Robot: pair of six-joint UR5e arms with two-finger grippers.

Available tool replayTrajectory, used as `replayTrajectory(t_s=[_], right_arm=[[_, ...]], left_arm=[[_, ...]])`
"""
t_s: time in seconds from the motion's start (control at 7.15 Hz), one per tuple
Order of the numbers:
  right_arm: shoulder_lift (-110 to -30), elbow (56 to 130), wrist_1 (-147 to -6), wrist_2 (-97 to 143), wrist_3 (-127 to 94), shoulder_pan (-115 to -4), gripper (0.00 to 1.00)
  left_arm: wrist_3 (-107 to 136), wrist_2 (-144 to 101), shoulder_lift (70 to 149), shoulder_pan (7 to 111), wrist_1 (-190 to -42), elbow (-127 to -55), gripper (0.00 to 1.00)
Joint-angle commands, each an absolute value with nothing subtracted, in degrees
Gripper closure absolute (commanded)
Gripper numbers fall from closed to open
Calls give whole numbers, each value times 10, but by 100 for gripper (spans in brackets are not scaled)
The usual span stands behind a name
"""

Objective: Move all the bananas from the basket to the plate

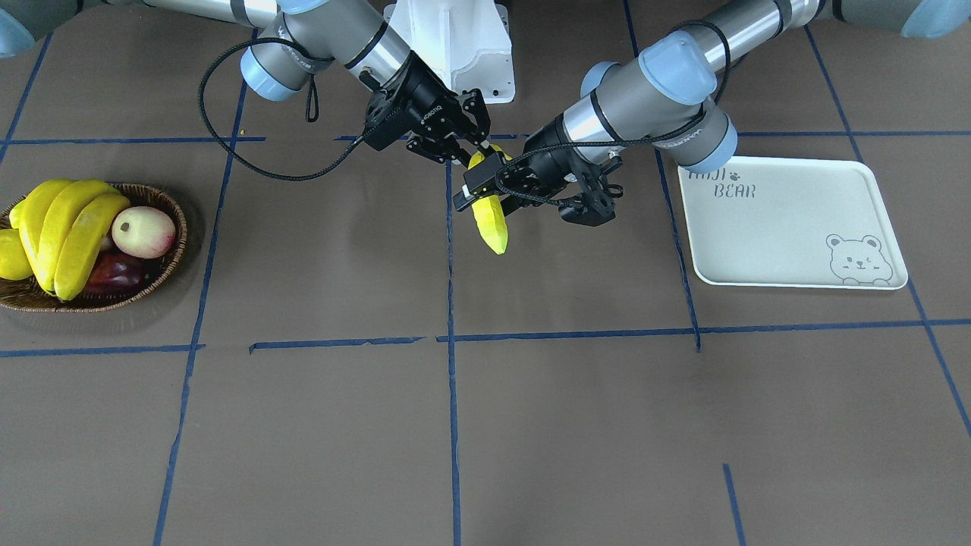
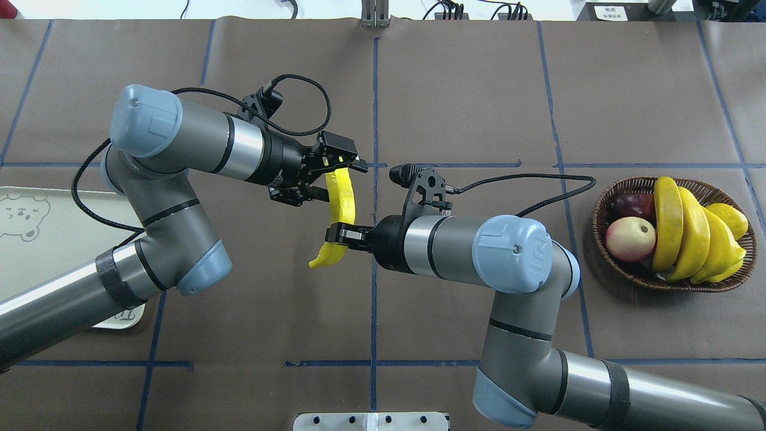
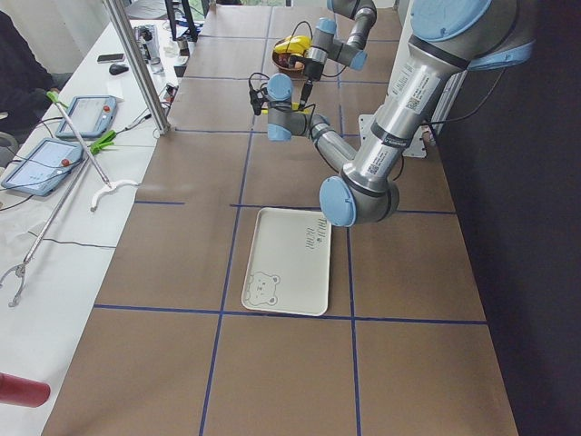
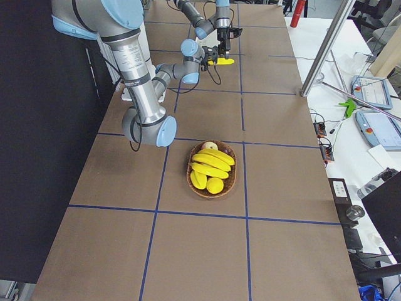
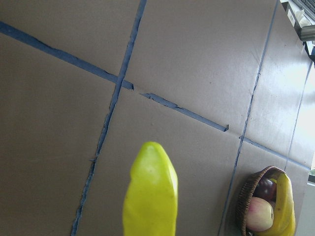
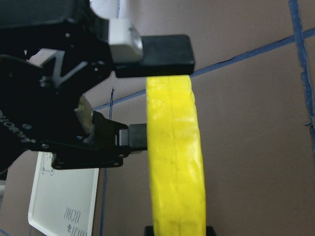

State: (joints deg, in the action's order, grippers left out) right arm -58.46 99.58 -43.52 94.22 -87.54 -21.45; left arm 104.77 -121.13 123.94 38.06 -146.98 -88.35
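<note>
Right hand [image 2: 340, 232] tight around banana [image 2: 344, 194]

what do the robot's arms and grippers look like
Both the left arm and right arm are grey tubes with silver bands, black rings and pale blue rounded joint caps. The left gripper and right gripper are black, two-fingered, with exposed linkages. A black braided cable loops off each wrist.

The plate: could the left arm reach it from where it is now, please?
Probably yes: the plate lies on that arm's side with open table between them. The right tool, though, grips the banana at the left tool.
</note>
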Motion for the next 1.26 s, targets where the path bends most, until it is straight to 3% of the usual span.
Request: replayTrajectory(t_s=[0.0,0.14,0.28,0.42,0.84,1.12], right_arm=[[-585,997,-434,943,-874,-214,99],[-586,998,-433,945,-874,-216,88],[-586,999,-430,944,-878,-216,56],[-586,999,-431,944,-881,-214,1],[-596,1014,-431,946,-880,-214,0],[-634,1057,-439,974,-879,-234,0]], left_arm=[[1049,-1208,1238,379,-1470,-883,97],[1050,-1208,1237,379,-1469,-882,100],[1053,-1208,1237,380,-1469,-882,100],[1062,-1208,1237,380,-1469,-882,100],[1063,-1215,1231,398,-1463,-883,100],[1056,-1287,1173,468,-1439,-887,100]])
